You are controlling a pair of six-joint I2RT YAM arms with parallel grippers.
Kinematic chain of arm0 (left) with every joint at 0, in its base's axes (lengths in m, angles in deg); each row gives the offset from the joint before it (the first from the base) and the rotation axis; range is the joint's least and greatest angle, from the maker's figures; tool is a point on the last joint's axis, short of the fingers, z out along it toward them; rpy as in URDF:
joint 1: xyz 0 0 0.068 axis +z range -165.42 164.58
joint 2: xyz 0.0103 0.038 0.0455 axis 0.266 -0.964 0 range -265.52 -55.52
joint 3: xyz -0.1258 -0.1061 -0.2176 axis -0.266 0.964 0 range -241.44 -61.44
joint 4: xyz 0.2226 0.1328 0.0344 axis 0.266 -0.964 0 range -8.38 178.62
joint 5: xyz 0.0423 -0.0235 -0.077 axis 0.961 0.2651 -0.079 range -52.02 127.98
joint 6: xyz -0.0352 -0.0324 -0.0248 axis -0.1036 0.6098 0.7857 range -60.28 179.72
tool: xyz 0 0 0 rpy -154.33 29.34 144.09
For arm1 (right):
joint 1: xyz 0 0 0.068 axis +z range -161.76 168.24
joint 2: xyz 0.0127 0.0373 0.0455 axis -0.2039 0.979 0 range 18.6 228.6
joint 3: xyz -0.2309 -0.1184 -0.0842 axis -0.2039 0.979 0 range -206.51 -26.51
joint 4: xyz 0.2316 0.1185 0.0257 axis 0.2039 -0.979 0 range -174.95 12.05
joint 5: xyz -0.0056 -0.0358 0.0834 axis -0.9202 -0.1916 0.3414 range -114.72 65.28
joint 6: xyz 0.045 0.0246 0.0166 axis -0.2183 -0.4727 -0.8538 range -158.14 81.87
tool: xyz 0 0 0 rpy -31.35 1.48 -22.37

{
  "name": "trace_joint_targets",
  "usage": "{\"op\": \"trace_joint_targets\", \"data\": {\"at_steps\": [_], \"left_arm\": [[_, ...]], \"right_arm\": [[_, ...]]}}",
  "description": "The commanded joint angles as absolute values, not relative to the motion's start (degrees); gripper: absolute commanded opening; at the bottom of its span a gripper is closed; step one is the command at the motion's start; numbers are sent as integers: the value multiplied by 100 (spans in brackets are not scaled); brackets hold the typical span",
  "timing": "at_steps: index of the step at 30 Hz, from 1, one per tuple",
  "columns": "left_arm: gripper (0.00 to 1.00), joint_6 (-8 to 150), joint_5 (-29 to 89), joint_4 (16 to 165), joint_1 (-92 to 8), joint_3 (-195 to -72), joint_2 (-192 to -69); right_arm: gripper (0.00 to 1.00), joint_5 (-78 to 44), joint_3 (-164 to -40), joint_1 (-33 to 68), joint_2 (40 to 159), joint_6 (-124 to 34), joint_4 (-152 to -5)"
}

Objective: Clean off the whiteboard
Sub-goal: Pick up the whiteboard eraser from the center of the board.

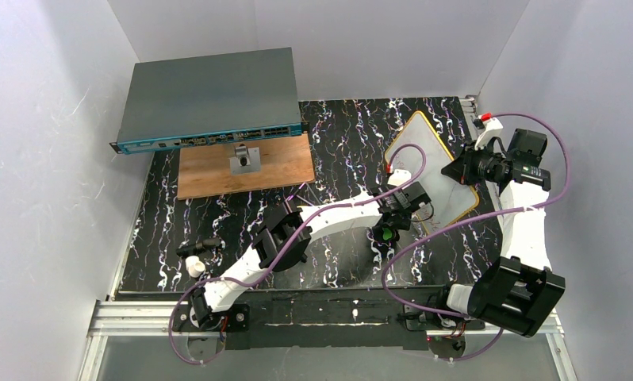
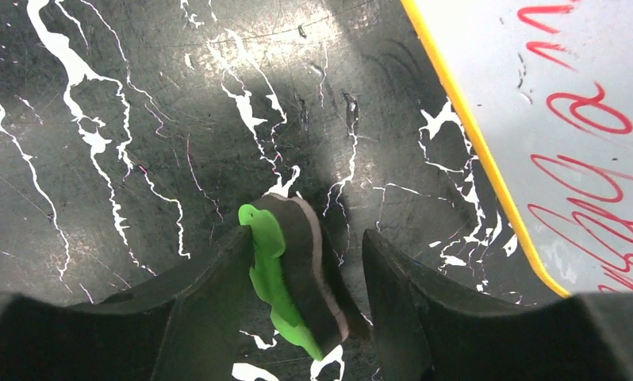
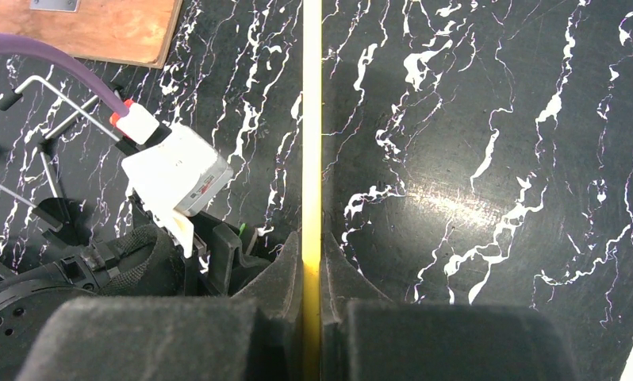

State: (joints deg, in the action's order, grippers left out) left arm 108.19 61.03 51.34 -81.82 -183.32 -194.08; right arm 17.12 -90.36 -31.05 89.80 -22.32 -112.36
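The whiteboard (image 1: 428, 159) sits toward the right rear of the worktop (image 1: 337, 127). Red handwriting covers the part I can see, and none of it is wiped. My right jaws are clamped together on its yellow-orange rim at the right-hand edge, pinning it; whether that side is tipped up off the worktop I cannot tell. My left jaws stand apart around the green-backed eraser (image 2: 293, 274), which stands on edge on the worktop just off the board's left edge. One side touches the green back, and a gap shows on the dark felt side.

I judge the step in hand to be picking up the eraser, with wiping not yet begun. The next move calls for pinching both faces, lifting, turning the felt toward the board and sweeping across the red marks while my right side holds firm.

Plain white walls (image 1: 51, 159) box in the glossy black worktop with its white veins. At the left rear are a grey network switch (image 1: 210, 99) and a brown wooden board (image 1: 246, 171).
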Motion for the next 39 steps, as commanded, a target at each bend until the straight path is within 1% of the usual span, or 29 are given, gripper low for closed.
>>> {"op": "trace_joint_targets", "data": {"at_steps": [1,8,12,16,21,26,31,39], "left_arm": [[54,10601,5994,4986,-8213,-18398,-19354],[63,10167,5764,5401,-8213,-18259,-19003],[65,10119,5704,5509,-8213,-18164,-18813],[68,9994,5573,5825,-8213,-17820,-18505],[69,9715,5511,6105,-8213,-17516,-18273],[63,9963,5434,5828,-8213,-17530,-18393],[53,10062,5315,5672,-8213,-17813,-18690],[51,9985,5399,5179,-8209,-18383,-19232]], "right_arm": [[1,2099,-9102,-3135,8779,-2284,-10806],[1,2116,-9085,-3134,8768,-2284,-10797],[1,2118,-9077,-3139,8768,-2275,-10799],[1,2120,-9076,-3141,8773,-2267,-10801],[1,2111,-9068,-3145,8785,-2259,-10800],[1,2113,-9067,-3145,8777,-2253,-10800],[1,2111,-9067,-3145,8782,-2257,-10806],[1,2116,-9060,-3152,8777,-2242,-10800]]}}
